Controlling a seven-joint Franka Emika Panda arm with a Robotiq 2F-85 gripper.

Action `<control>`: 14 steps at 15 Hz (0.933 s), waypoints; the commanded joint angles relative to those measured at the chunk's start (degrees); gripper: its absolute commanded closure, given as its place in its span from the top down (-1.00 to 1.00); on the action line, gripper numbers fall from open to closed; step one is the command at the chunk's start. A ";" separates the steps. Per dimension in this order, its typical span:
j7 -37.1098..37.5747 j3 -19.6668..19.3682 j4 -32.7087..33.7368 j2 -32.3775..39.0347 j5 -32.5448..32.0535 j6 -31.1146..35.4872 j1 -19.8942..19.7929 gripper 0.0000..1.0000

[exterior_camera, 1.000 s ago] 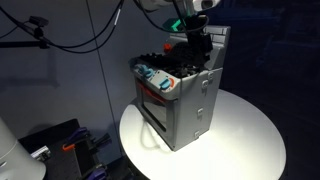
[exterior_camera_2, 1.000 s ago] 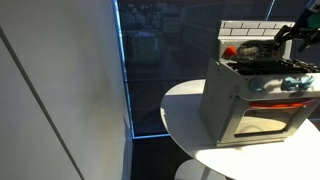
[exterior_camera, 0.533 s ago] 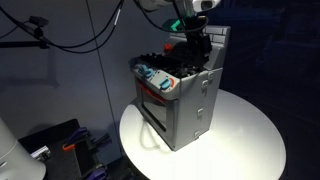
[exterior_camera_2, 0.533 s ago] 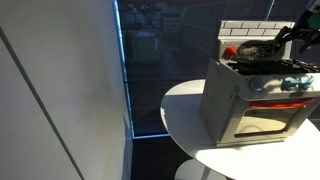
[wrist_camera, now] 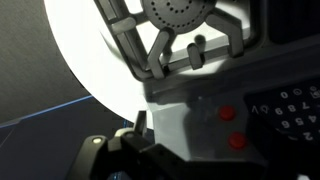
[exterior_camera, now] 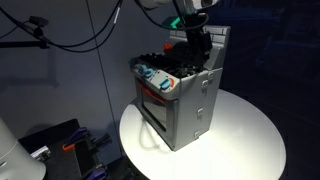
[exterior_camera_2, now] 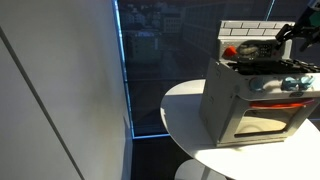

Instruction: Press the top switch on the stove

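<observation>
The small grey toy stove [exterior_camera: 185, 100] stands on a round white table [exterior_camera: 250, 140]; it also shows in the other exterior view [exterior_camera_2: 255, 95]. It has a brick-patterned back wall [exterior_camera_2: 245, 30], blue front knobs [exterior_camera_2: 290, 85] and a windowed oven door. My gripper [exterior_camera: 196, 48] hangs over the stove top near the back wall and shows at the frame edge [exterior_camera_2: 300, 30]. Its fingers look open and empty. In the wrist view a dark control panel carries two red buttons [wrist_camera: 226, 114] beside a keypad, below a round burner [wrist_camera: 175, 15]. A dark fingertip [wrist_camera: 140, 122] sits left of the buttons.
A grey wall panel [exterior_camera_2: 60, 90] and dark window fill the side away from the table. Cables [exterior_camera: 70, 40] hang above and dark equipment [exterior_camera: 60, 145] stands beside the table. The table edge [exterior_camera_2: 175, 130] is close to the stove.
</observation>
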 commanded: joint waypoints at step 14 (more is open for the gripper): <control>0.27 -1.22 2.07 0.47 0.66 -0.90 0.38 1.00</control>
